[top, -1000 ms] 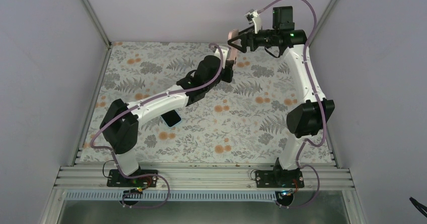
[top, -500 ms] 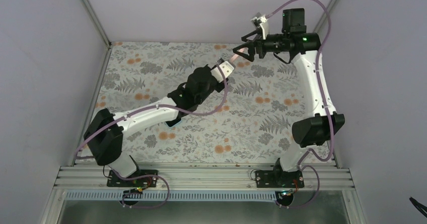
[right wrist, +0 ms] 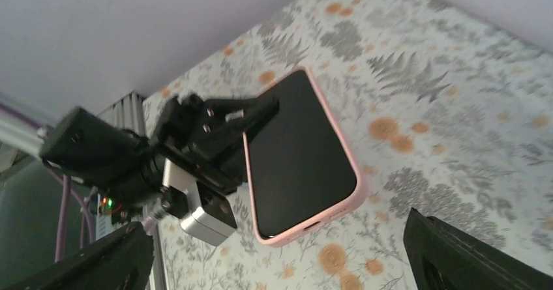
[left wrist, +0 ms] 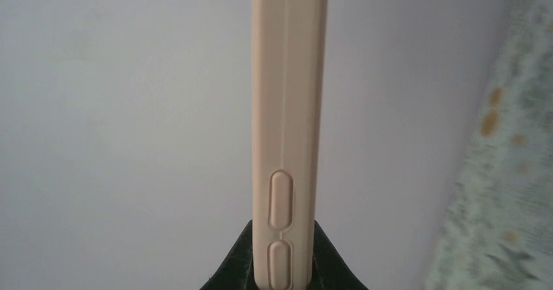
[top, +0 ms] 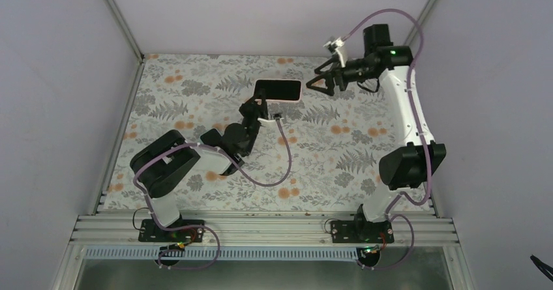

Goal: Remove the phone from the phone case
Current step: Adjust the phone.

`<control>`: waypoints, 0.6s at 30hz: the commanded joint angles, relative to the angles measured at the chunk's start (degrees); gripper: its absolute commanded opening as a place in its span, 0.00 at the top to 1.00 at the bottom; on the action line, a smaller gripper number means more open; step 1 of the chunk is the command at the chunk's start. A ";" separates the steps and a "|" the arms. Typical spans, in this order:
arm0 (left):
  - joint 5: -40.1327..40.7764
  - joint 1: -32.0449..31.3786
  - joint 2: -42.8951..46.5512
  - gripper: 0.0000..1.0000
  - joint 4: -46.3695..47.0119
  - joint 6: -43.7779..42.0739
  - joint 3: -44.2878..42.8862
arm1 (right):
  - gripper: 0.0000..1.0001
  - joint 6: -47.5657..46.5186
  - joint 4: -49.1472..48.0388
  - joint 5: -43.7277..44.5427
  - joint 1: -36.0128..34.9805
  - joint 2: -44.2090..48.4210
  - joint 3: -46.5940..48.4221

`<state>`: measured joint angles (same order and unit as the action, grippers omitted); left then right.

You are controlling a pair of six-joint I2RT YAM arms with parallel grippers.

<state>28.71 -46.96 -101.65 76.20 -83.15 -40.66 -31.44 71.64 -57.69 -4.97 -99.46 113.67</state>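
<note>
From above, my left tool (top: 259,100) is pressed together on the front long side of the flat rectangular phone (top: 279,89), near its left end; its black glass screen faces up, and it is held off the counter (top: 195,81), which is covered in a pale cloth printed with grey ferns and orange flowers; its long side runs left to right. My right tool (top: 318,81) is near the phone's other end but apart from it; its jaws are spread wide and hold nothing.

In my left wrist view, the pale pink rubbery phone case (left wrist: 289,94) stands upright and edge-on, filling the middle of the picture; two raised oval button covers sit low on its side; my dark fingers (left wrist: 238,267) pinch it from both sides at the bottom edge; behind it is the plain grey wall (left wrist: 117,107), with a strip of the counter at the right.

In my right wrist view, the phone lies screen towards me, the pink rim of the case wrapped all round it, so the phone is not yet out; my left tool clamps its long side near the far end; my own black fingers (right wrist: 98,264) stand wide apart at the two lower corners, clear of the case.
</note>
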 commanded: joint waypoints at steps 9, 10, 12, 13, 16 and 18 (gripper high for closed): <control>-12.89 0.28 2.87 0.98 28.76 -14.06 -4.87 | 0.08 -4.61 2.02 4.91 -3.58 -1.24 -3.04; -13.09 0.29 2.74 0.98 28.73 -14.31 -4.94 | 0.08 -4.60 1.99 4.24 -3.62 -1.64 -2.89; -13.93 0.29 2.45 0.98 28.76 -15.08 -4.66 | 0.09 -4.59 2.00 2.45 -3.58 -2.27 -2.16; -14.15 0.29 2.28 0.98 28.71 -15.18 -4.61 | 0.12 -4.23 2.01 1.62 -3.56 -2.72 -1.49; -13.98 0.22 1.66 0.98 28.76 -15.36 -4.88 | 0.19 -2.86 2.10 -1.51 -3.63 -3.81 -0.09; -13.87 0.20 1.37 0.98 28.82 -15.35 -5.34 | 0.31 -1.78 2.10 -3.19 -3.59 -4.82 0.42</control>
<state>17.82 -46.54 -100.57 87.57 -98.61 -43.53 -34.57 74.06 -56.53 -8.88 -102.21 112.05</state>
